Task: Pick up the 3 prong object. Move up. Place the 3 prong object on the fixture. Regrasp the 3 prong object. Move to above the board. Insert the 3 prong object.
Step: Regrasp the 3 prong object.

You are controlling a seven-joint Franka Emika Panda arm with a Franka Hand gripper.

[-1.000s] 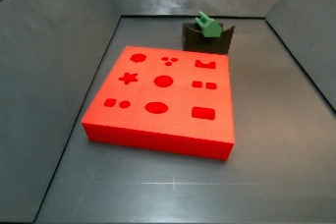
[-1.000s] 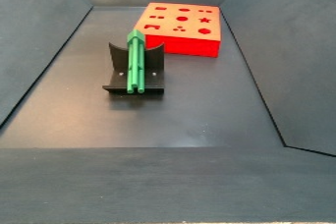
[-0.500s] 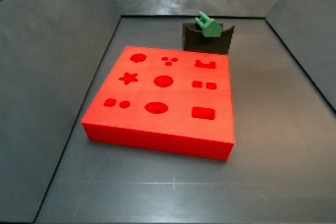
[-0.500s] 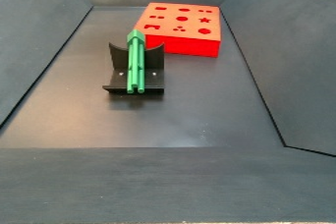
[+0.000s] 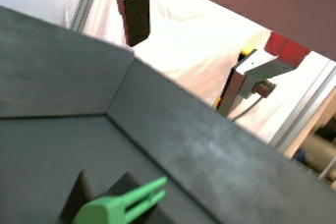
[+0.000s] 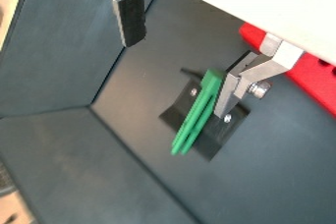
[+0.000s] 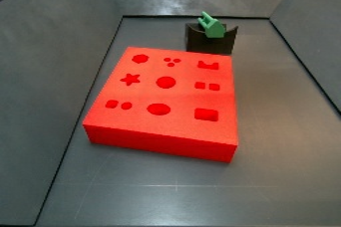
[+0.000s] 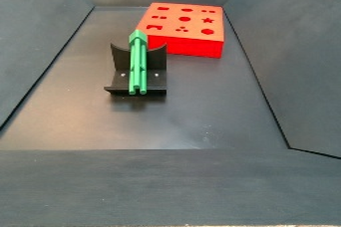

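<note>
Gripper (image 6: 191, 36) above fixture (image 8: 136, 70): silver metal fingers (image 6: 245, 76), dark matt pads. 3 prong object (image 8: 136, 60) smooth green plastic; fixture matt black; board (image 7: 164, 99) matt red.

The board (image 7: 167, 97) is bright red-orange, its star, circle and square cutouts a darker red. The piece (image 8: 135, 62) is plain green. The fixture (image 8: 120, 72) under it is dark grey-black. The floor (image 8: 173, 121) is dark grey with a dull sheen. In both wrist views the end effector (image 6: 191, 36), hanging above the fixture, shows silver fingers (image 6: 243, 81) with dark pads (image 5: 136, 20).
</note>
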